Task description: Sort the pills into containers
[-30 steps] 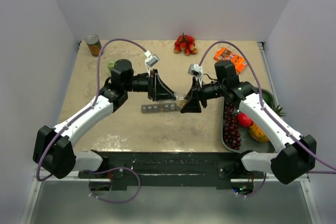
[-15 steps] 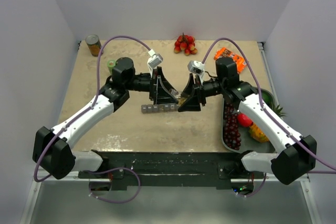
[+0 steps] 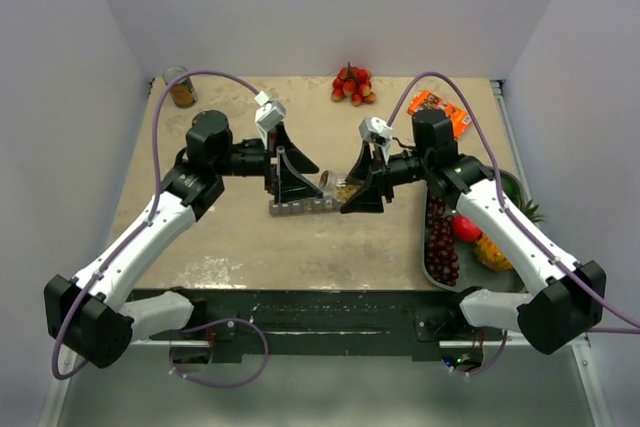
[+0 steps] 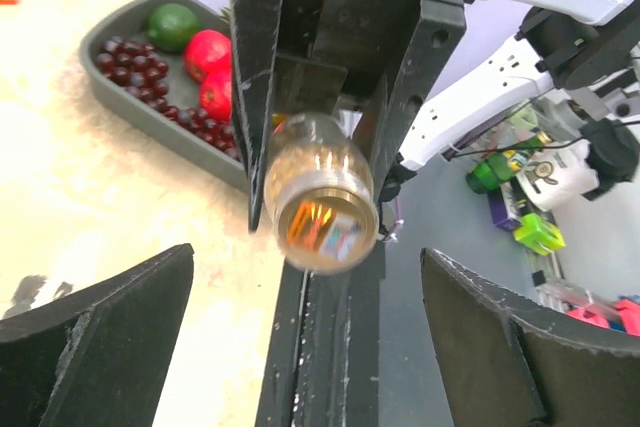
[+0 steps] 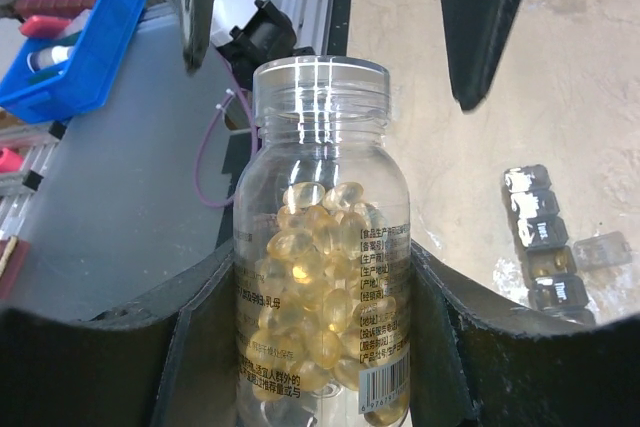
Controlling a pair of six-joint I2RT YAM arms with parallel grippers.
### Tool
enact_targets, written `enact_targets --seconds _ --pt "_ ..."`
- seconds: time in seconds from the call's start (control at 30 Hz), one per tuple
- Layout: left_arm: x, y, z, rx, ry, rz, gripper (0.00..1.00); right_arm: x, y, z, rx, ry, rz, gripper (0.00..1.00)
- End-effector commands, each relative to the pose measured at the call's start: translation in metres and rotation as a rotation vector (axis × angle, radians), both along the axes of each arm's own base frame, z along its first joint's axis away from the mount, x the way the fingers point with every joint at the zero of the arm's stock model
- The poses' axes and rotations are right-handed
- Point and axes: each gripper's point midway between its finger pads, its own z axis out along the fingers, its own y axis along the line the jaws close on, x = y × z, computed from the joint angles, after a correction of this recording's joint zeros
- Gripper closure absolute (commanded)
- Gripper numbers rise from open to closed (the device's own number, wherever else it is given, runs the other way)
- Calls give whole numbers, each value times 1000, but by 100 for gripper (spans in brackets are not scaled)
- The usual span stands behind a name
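My right gripper (image 3: 352, 190) is shut on a clear bottle (image 3: 335, 184) lying on its side above the table, its capped mouth towards the left arm. The right wrist view shows the bottle (image 5: 320, 127) wedged between both fingers of that gripper (image 5: 320, 292), about half full of yellow pills (image 5: 310, 247). The grey containers (image 3: 300, 207) lie on the table just below the bottle, also seen as containers (image 5: 545, 237) at the right. My left gripper (image 3: 292, 162) hangs wide open, apart from the bottle's mouth. In the left wrist view the bottle (image 4: 320, 197) faces the open left gripper (image 4: 308, 292).
A grey tray (image 3: 428, 209) with grapes and red fruit lies along the right edge. At the back stand a tin can (image 3: 180, 87), a red fruit cluster (image 3: 352, 84) and an orange packet (image 3: 440, 112). A small clear piece (image 5: 600, 247) lies beside the containers.
My left gripper has opened wide and drawn back to the left, away from the bottle's mouth. The right gripper has kept the bottle almost still.
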Motion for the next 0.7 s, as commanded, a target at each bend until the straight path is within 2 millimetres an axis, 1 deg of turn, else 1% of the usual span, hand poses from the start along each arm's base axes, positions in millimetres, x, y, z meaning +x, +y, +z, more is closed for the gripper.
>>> enact_targets --seconds 0.0,0.07,0.1,0.13,0.17,0.2,0.23,0.27,0.3,0.33,0.37,0.4,0.43,0.47,0.5,0.53,0.6,0.63,0.67 --pt "-9 20 6 6 -73 41 1 0 -3 26 36 -126 -3 100" --pt "-7 26 5 2 -71 74 1 3 -4 26 29 -146 -10 100" --pt "-8 29 11 -11 -82 89 1 5 -5 26 22 -161 -19 100" --pt "-6 31 7 -13 -63 113 1 9 -6 24 6 -182 -39 100" --pt "-2 31 16 -48 -60 146 1 10 -7 23 -6 -214 -39 100" --pt "-2 33 21 -70 -52 173 1 12 -9 23 -16 -237 -49 100" --pt "2 34 14 -81 -5 203 1 15 -10 21 -30 -261 -60 100" --pt "2 33 27 -151 34 219 1 22 -13 18 -57 -312 -89 100" --pt "1 32 29 -185 65 209 1 26 -14 17 -71 -336 -104 100" --pt "1 30 25 -203 114 204 1 30 -16 15 -87 -360 -122 100" --pt "5 29 30 -235 179 218 1 39 -19 12 -108 -395 -154 100" --pt "11 26 25 -240 225 227 2 42 -20 11 -118 -417 -168 100" --pt "13 24 23 -251 259 233 5 45 -21 12 -123 -437 -181 100" --pt "19 24 27 -276 292 259 6 47 -22 12 -127 -460 -186 100" --pt "23 22 25 -278 309 272 6 52 -24 11 -141 -477 -206 100" --pt "25 19 30 -280 316 280 7 54 -24 11 -146 -486 -212 100" --pt "35 16 26 -264 357 330 6 57 -25 11 -155 -502 -220 100" --pt "35 12 31 -267 358 328 6 58 -25 11 -155 -505 -219 100" --pt "36 10 30 -262 370 330 6 58 -24 11 -153 -508 -219 100"
